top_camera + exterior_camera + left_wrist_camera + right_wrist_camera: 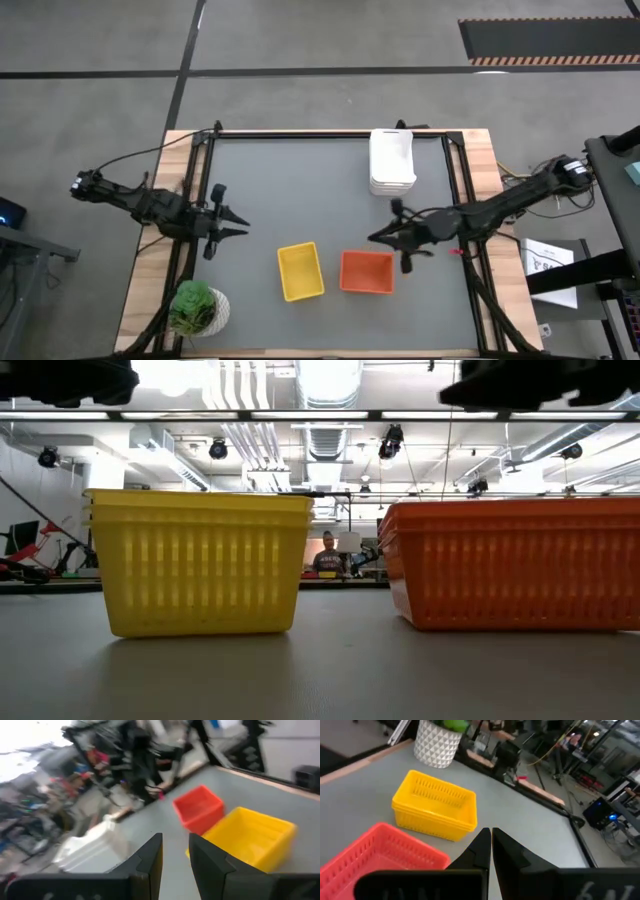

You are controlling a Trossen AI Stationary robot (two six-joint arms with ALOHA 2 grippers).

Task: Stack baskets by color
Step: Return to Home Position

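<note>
On the grey table [300, 190], seen from above, 3 nested stacks of baskets. At lower centre of the high view, the yellow stack [300, 271], turned slightly off square. Just to its right, the orange stack [366, 272], close but not touching, with a strip of bare table between. Up and right of centre, against the table's far edge, the white stack [392, 161], well apart from the other 2. In the lower left corner, a potted plant [197, 307] in a white pot, apart from every basket.

At mid-left of the high view, the left gripper [238, 223], above bare table, well left of the yellow stack and pointing toward the frame's right. Its fingers [150, 857] spread a little, with a clear gap and nothing in it. Right of centre, the right gripper [376, 238], just above the orange stack's upper edge in the frame, between it and the white stack, pointing left. Its fingers [481, 847] pressed almost together, with only a hairline slit, pinching nothing.

In the low view, yellow at left and orange at right, both flat on the table, mesh sides toward the camera, layered rims along each top. Dark arm parts at the 2 upper corners. Far behind, in the gap between the 2 stacks, a person [327, 556], small and indistinct.
</note>
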